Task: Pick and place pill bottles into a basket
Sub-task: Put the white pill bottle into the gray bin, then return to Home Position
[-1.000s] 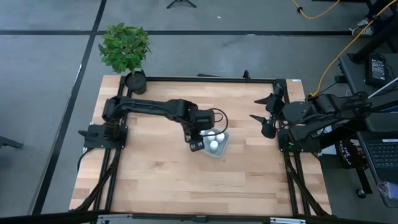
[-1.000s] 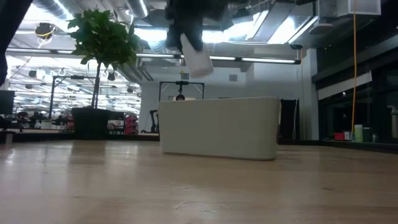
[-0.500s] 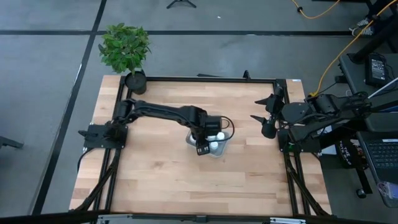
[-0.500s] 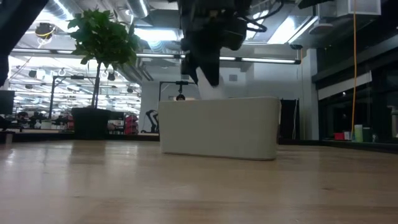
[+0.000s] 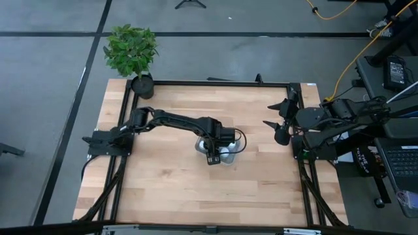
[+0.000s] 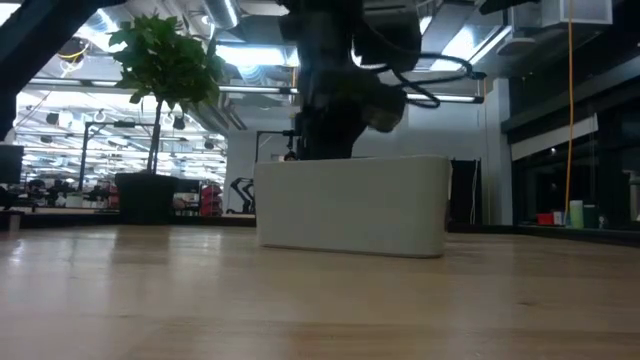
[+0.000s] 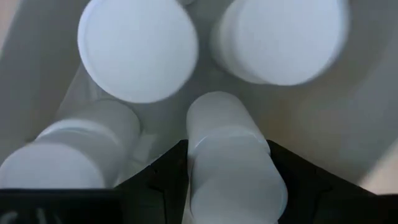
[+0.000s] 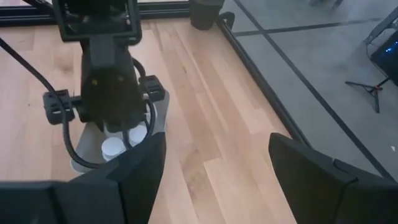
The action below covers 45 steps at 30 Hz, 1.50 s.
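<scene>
White plastic fills the left wrist view as the left end effector (image 7: 230, 180) reaches inside the basket (image 5: 225, 151) at the middle of the worktop (image 5: 163, 189), its two fingers clamped on a pill bottle (image 7: 231, 168). A second ago that bottle hung clear above the basket's rim in the low view; now the arm has dropped until the wall of the basket (image 6: 352, 205) hides the end effector's tip. That suggests the placing step is nearly done, with only the release to come. The held bottle lies with its long axis running straight out from between the fingers, its far end toward two bottles standing upright ahead of it, their round caps (image 7: 138, 51) facing the camera. Another bottle (image 7: 74, 152) stands upright just beside the held one. The right end effector (image 8: 211, 162) waits at the worktop's right edge, its fingers spread wide with nothing between them.
</scene>
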Motion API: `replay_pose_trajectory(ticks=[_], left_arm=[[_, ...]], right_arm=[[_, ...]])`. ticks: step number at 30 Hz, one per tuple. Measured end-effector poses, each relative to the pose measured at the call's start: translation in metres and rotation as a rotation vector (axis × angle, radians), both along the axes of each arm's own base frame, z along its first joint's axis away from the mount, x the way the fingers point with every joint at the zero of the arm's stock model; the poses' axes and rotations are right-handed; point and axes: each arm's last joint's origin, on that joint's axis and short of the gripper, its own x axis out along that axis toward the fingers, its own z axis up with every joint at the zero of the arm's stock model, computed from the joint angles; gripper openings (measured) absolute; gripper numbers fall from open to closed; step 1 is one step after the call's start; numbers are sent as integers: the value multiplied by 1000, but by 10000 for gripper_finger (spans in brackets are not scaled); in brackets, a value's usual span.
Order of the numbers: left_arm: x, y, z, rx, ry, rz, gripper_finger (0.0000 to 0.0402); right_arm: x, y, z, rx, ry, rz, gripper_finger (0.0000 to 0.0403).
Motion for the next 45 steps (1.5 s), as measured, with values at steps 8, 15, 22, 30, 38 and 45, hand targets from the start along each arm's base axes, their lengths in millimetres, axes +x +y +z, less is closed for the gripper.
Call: replay_pose_trajectory(ticks=[8, 15, 22, 30, 38, 45], left_arm=[[2, 4, -9, 32, 26, 21, 168], [8, 5, 9, 27, -20, 52, 268], [17, 5, 47, 44, -123, 74, 354], [-1, 7, 109, 136, -68, 92, 358], [-58, 7, 195, 145, -249, 164, 348], [-124, 11, 262, 262, -431, 111, 349]], right_arm=[[0, 0, 0, 11, 3, 11, 286], [0, 0, -1, 9, 5, 12, 286], [0, 0, -1, 7, 6, 14, 286], [-2, 0, -3, -1, 44, 11, 286], [-14, -5, 1, -47, 7, -38, 286], [-48, -19, 17, -131, -113, -66, 286]])
